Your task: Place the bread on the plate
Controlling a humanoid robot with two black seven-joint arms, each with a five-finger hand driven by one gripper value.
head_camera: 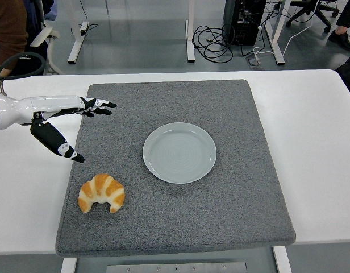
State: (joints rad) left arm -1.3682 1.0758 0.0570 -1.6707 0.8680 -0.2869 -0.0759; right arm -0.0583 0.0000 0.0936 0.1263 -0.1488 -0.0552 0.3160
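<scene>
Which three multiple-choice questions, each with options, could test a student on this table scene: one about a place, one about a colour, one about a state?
1. Where does the golden-brown croissant lie?
A. on the plate
B. on the grey felt mat, near its front left corner
C. on the bare table

2. What colour is the round ceramic plate?
A. red
B. black
C. pale grey-blue

3. How is the robot's left hand?
A. open, holding nothing
B. closed on the croissant
C. pressing on the plate

Answers: 1 B, it rests on the mat left of the plate; 2 C, the plate is pale; 3 A, the fingers are spread, apart from the croissant.
</scene>
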